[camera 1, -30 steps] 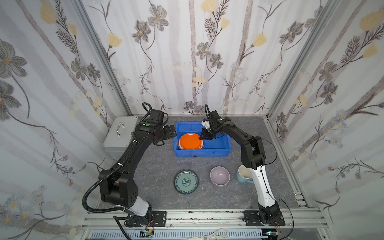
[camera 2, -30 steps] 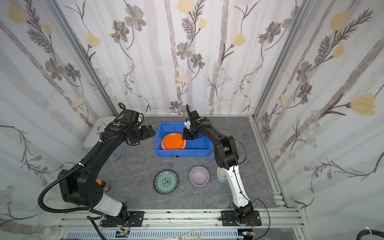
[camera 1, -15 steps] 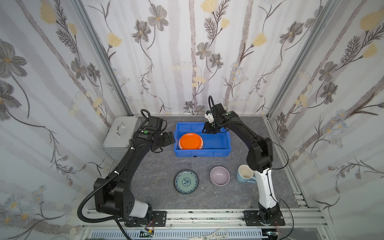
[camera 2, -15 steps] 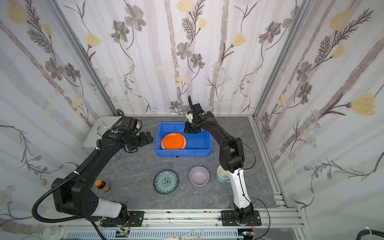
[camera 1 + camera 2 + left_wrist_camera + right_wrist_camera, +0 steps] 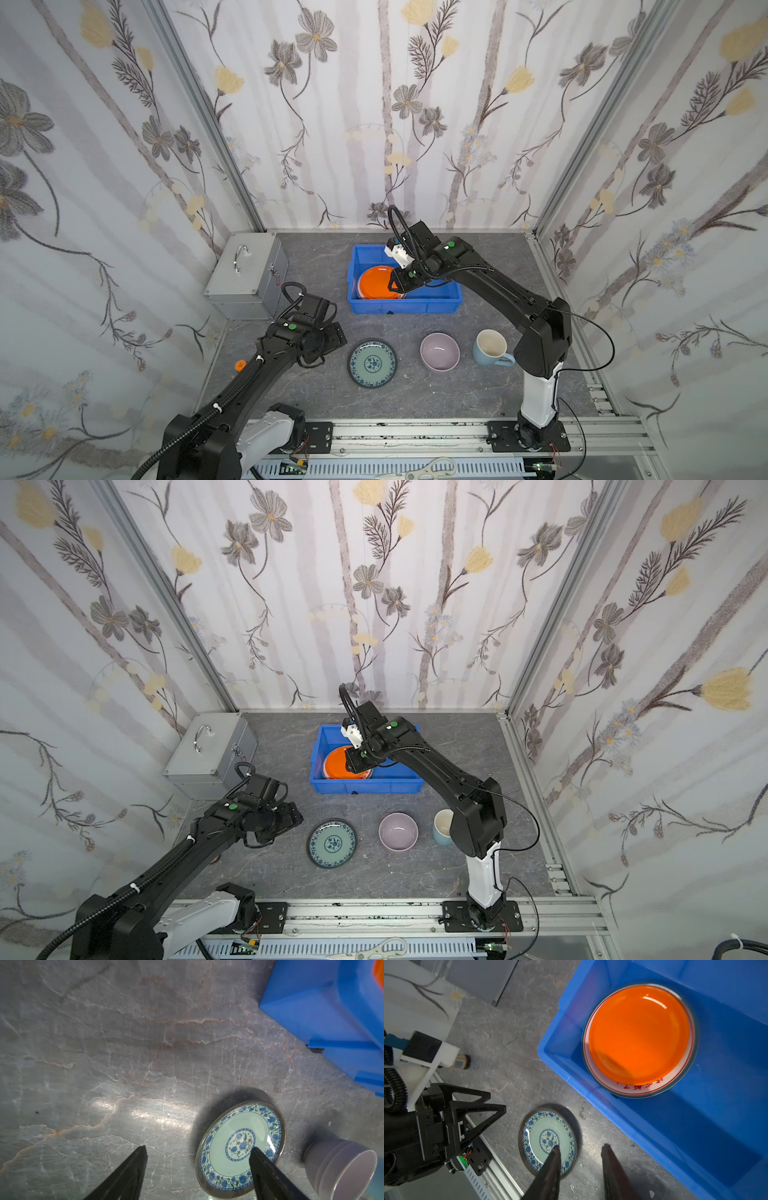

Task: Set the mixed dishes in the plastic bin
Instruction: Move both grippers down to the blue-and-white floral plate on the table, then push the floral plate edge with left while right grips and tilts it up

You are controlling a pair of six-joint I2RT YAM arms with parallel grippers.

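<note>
Left gripper [image 5: 197,1148] is drawing back from blue bin [image 5: 403,305] toward table [image 5: 415,395] front edge, jaws apart, empty | right gripper [image 5: 581,1147] is hovering over bin, jaws apart | bin is lying lengthwise parallel to back edge, orange plate [image 5: 376,282] facing up inside, left end.

Covered, cropped and unreadable parts

The white plate [image 5: 652,1089] shows only a crescent of rim under the orange plate [image 5: 638,1034], its red lettering too blurred to read. In a top view the mug [image 5: 441,827], lower right of centre, is half behind the right arm [image 5: 478,816]. At lower left, only the orange cap of the bottle [image 5: 240,365] clears the left arm [image 5: 270,361]. The left wrist frame crops the bin [image 5: 324,1007] and the bowl [image 5: 336,1165].
</note>
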